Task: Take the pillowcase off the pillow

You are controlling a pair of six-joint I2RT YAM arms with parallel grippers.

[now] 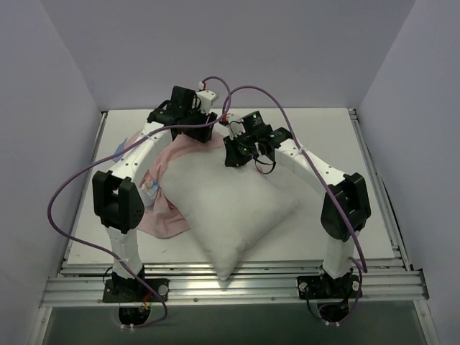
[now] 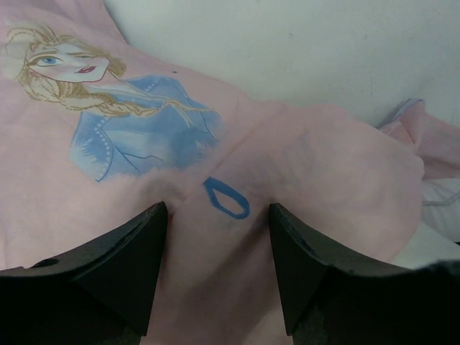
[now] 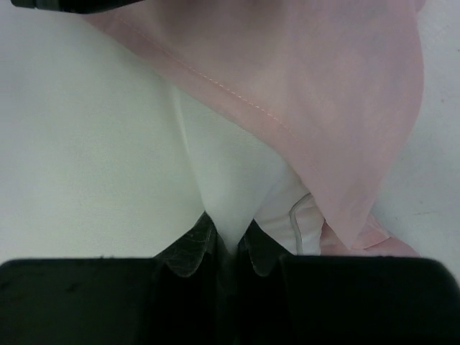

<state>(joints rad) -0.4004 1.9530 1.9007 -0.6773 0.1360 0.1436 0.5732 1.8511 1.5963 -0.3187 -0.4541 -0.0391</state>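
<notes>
While the pillowcase (image 1: 162, 205) lies crumpled, pink side up, along the left and far side of the table (image 1: 316, 129), its cloth laps over the far corner of the pillow (image 1: 230, 208). Over that bunched cloth the left tool (image 2: 215, 215) has its jaws spread, straddling a raised pink fold just below the blonde princess print (image 2: 72, 79). The plump white pillow sits mid-table, mostly bare. At its far corner the right tool (image 3: 226, 237) is pressed together, pinching a ridge of the pillow's white fabric beside the pink hem.
</notes>
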